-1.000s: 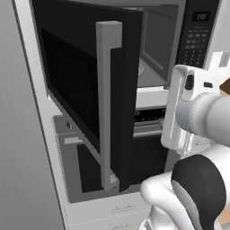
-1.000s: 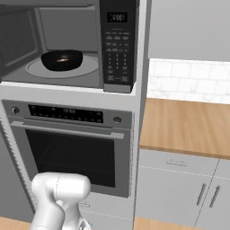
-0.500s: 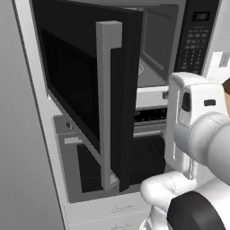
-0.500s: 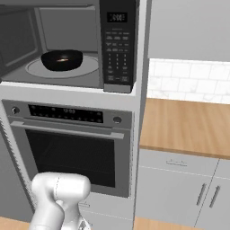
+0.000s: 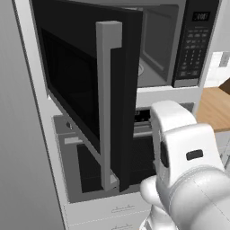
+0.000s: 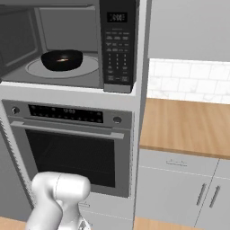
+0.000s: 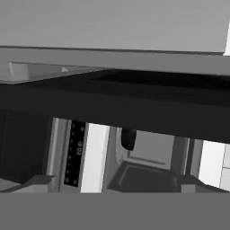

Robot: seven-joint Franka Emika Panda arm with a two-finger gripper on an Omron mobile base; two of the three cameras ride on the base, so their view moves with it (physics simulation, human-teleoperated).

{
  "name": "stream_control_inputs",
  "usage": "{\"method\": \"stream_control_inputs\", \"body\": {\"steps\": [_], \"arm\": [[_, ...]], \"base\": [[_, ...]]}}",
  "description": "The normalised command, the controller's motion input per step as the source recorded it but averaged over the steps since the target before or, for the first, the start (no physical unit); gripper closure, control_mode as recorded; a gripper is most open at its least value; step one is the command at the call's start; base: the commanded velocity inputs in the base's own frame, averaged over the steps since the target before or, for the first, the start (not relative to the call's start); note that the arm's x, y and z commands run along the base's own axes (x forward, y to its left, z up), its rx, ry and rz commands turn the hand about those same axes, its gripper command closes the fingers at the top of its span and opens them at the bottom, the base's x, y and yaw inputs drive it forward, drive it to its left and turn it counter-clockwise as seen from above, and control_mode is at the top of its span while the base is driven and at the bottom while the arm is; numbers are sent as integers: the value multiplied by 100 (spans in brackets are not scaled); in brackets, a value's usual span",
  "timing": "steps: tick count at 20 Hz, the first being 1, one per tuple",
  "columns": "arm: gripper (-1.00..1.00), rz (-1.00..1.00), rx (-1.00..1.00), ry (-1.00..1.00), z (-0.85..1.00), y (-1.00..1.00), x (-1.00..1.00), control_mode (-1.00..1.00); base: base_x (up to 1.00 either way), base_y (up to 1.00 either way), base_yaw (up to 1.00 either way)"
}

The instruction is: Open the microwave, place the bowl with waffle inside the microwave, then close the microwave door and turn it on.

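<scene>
While the microwave door [image 5: 85, 85] stands swung wide open to the left of the microwave [image 6: 67, 45], its tall grey bar handle [image 5: 108, 103] faces the left base camera edge-on. Inside the microwave's cavity, the black bowl [image 6: 62, 59] sits on the round turntable plate [image 6: 90, 67], left of the black keypad strip [image 6: 117, 45] with its small display at the top. Something pale orange shows inside the bowl, too small to name for sure. Below the microwave sits the steel-framed oven [image 6: 67, 148], door shut, horizontal handle across its top. To the right of the microwave runs a wooden counter [image 6: 188, 126] over grey cabinets. The gripper [image 7: 112, 184] has its two dark tips spread wide apart, with nothing between them, below the door's dark underside.
</scene>
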Motion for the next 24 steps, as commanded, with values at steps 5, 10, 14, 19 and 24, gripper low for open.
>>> {"method": "stream_control_inputs", "body": {"steps": [5, 10, 14, 19, 24], "arm": [[-100, -15, -13, 0, -2, 61, -45, -100], [-100, -14, -18, -1, -22, 100, 21, -100], [-100, -20, -22, 0, -47, 98, 73, -100], [-100, -28, -19, 0, -46, 36, 78, -100], [-100, -33, -14, 0, -32, -61, 65, -100]], "base": [[0, 0, 0], [0, 0, 0], [0, 0, 0], [0, 0, 0], [0, 0, 0]]}}
